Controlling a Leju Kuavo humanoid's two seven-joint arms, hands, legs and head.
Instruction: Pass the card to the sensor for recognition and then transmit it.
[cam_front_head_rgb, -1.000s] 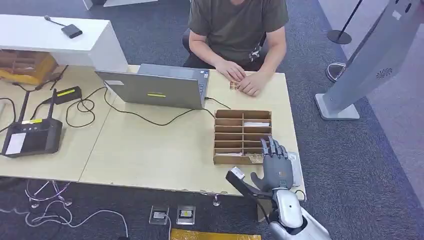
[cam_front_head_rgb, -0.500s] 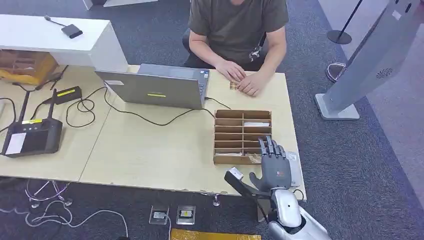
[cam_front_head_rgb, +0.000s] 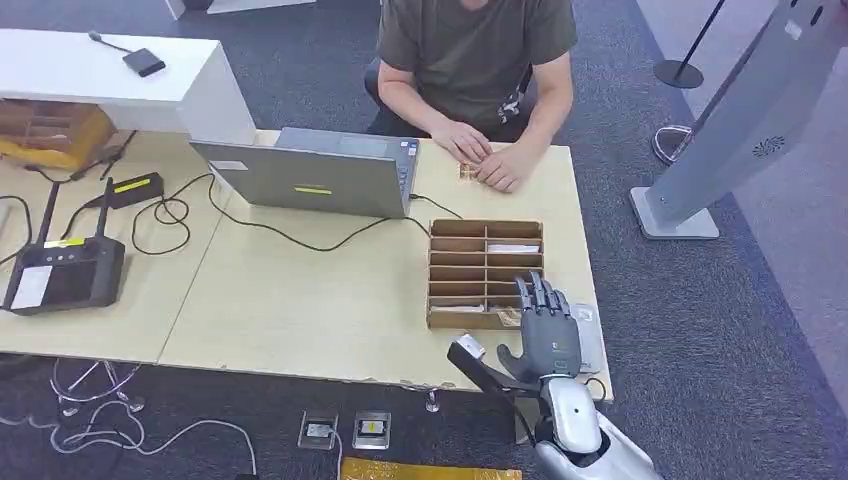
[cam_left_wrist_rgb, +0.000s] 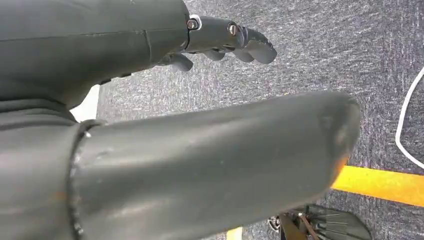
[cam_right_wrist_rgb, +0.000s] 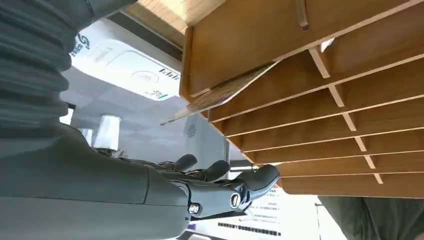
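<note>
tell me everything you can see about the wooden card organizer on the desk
The wooden organizer is a flat, light-brown box of thin board, split by dividers into two columns of shallow slots. It lies near the desk's right edge, in front of the laptop. A white card sits in an upper right slot, and another card juts from the nearest right slot. The right hand hovers at that corner, fingers spread.

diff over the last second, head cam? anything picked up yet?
Nothing picked up. The right robot hand has crept a little left over the near right corner of the wooden sorter box, fingers spread and empty. The card sticking out of the nearest slot stays put. The laptop, the person's hands and the grey sensor pad are unchanged.
</note>
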